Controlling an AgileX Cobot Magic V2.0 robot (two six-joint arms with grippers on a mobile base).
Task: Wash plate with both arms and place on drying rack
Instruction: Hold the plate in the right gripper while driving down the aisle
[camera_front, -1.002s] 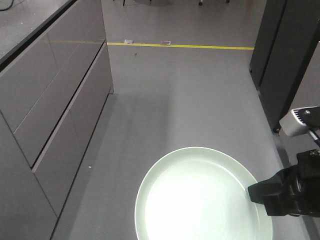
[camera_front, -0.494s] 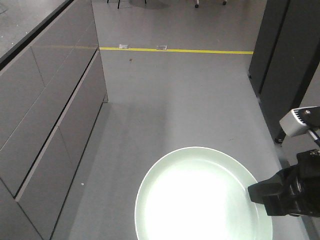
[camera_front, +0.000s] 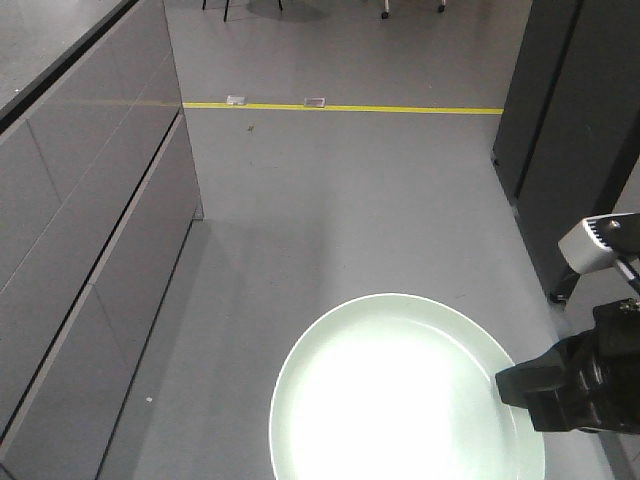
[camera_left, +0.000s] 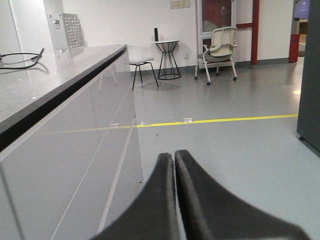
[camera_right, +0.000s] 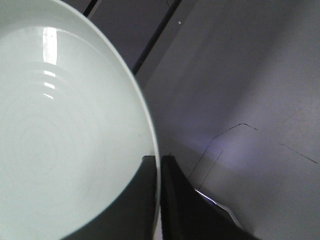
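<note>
Polished grey floor fills the room, running beside a long glossy grey counter with drawer fronts. Held above that floor, face up and roughly level, is the round pale mint-green plate. The black right arm has its jaws clamped on the plate's right rim. The left arm's black fingers lie pressed together, jaws holding nothing.

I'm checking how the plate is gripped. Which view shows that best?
Right wrist view: the right fingers clamp the plate rim close up. Front view shows most of the plate, washed out by glare; left wrist view shows none.
</note>
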